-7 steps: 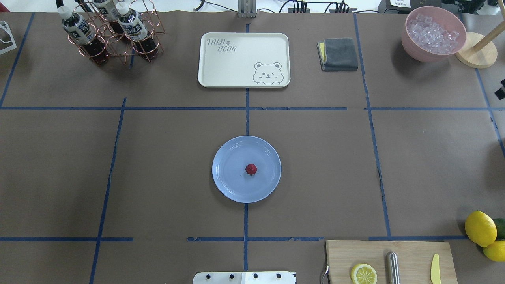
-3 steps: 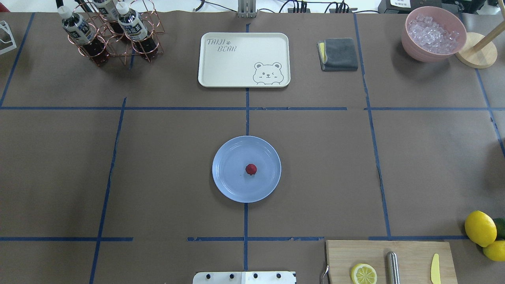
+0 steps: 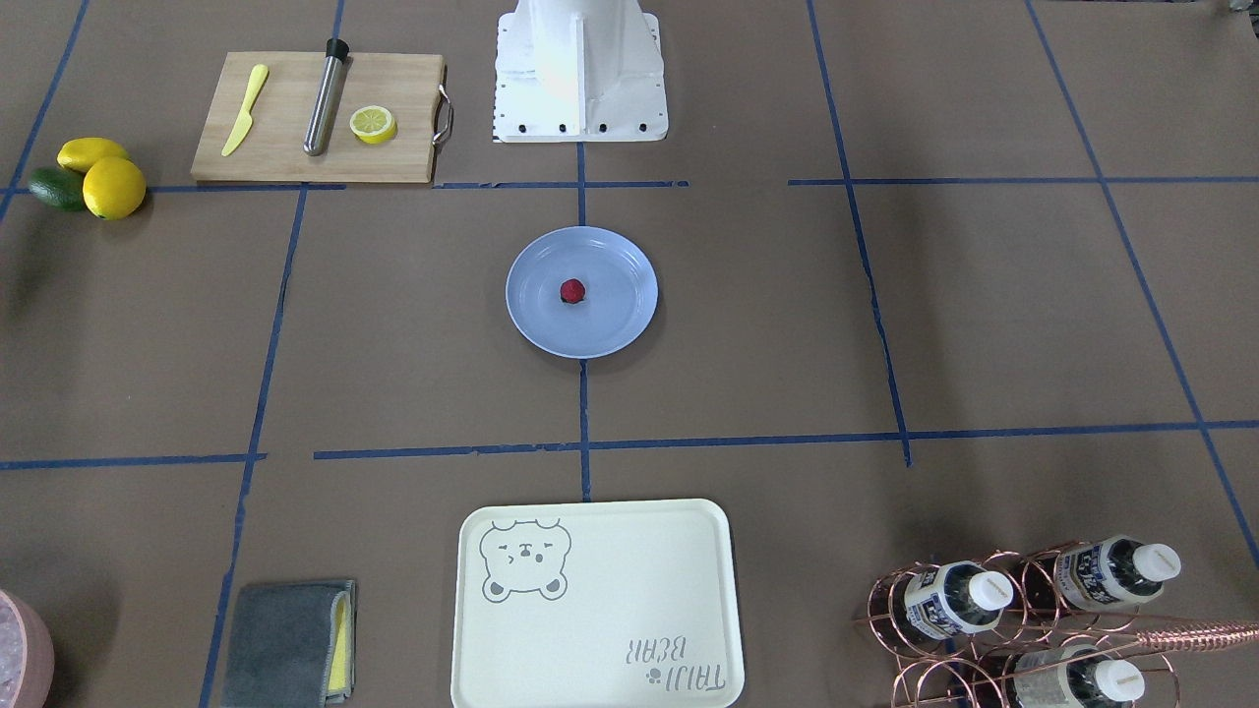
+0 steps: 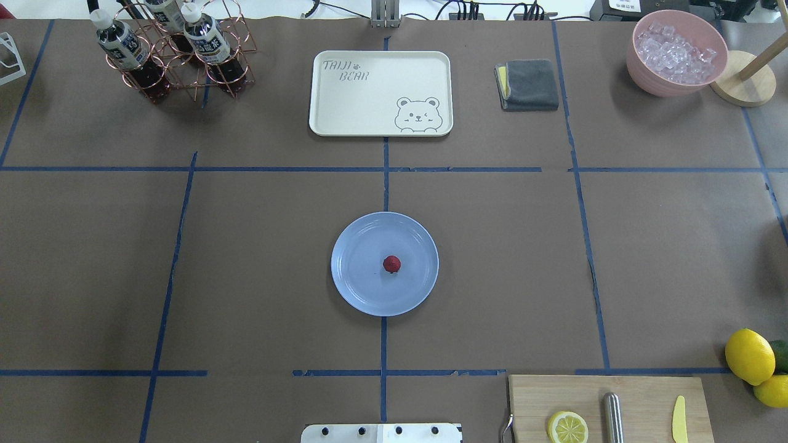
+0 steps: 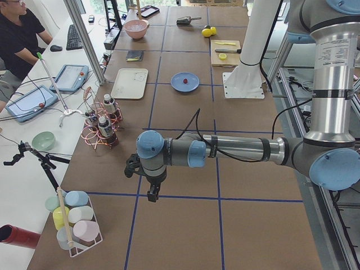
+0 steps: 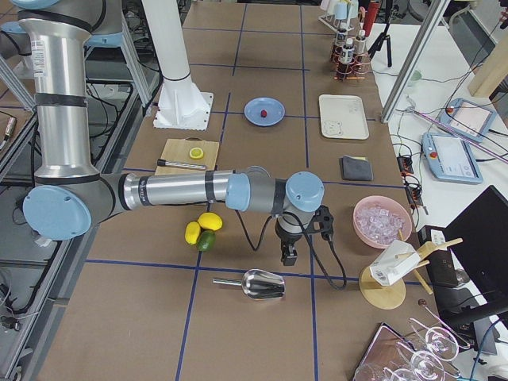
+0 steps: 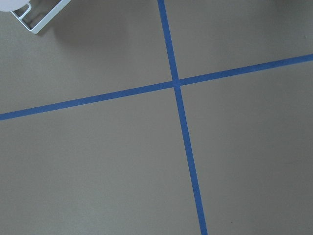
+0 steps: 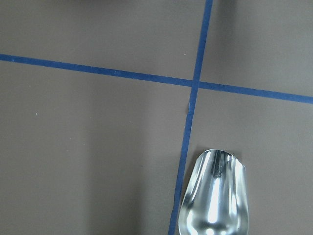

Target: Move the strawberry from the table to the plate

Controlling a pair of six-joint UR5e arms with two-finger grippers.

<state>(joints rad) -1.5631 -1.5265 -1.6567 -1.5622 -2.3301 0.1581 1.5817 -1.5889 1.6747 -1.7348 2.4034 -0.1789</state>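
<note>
Strawberry [image 4: 391,264] rests on the plate [image 4: 360,243], a touch right of its centre in the overhead view, with neither arm near it. Plate lies mid-counter [image 4: 505,264] on the central tape line, on the near side of the cream tray [image 4: 380,92]. Left claw [image 5: 152,194] hangs pointing down over the counter's left end, well apart from the plate; spread or pressed together, cannot tell. Right claw [image 6: 287,255] hangs at the right end near a metal scoop [image 8: 215,196] and the lemons [image 6: 209,221]; its state cannot be told either.
</note>
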